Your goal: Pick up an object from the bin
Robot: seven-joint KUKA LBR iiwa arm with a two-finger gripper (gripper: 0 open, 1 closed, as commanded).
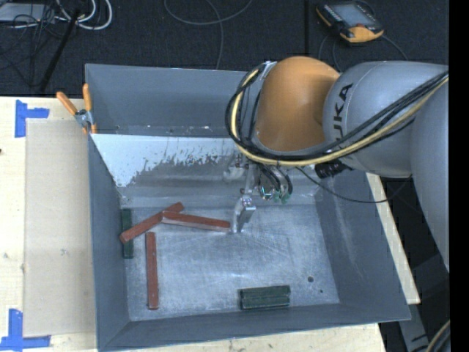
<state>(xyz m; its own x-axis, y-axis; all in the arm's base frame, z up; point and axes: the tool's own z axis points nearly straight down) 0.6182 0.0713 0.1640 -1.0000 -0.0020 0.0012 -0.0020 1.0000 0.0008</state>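
your gripper (244,215) stands low at the right end of the red-brown stick (196,222) (middle-left of the bin (308,244)), probably because that end lies free; spread or pinching, you cannot tell.

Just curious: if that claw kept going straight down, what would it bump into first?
Probably the right end of the reddish-brown stick under the claw; depth is unclear, so perhaps the bare bin floor.
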